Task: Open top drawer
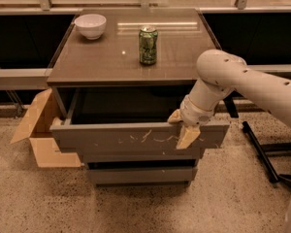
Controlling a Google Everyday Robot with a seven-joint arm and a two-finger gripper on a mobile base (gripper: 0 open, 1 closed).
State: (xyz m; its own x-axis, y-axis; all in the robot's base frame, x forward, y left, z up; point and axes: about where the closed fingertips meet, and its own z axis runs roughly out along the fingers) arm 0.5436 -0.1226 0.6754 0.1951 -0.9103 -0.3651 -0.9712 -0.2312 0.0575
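Observation:
The top drawer [111, 140] is the wide grey-brown one with pale scratches right of centre. It stands pulled out from the cabinet, and its dark inside shows. My gripper [182, 127] is at the drawer front's top edge, right of centre. One tan finger [188, 137] hangs down the outside of the front. The other [174, 116] is just inside behind the edge, so the gripper straddles the front panel. My white arm [242, 79] reaches in from the right.
On the cabinet top [102, 62] stand a green can [148, 45] and a white bowl [90, 25]. Two narrower drawers [140, 174] lie below. An open cardboard box [39, 130] sits on the floor at the left. Black stand legs [264, 154] are at the right.

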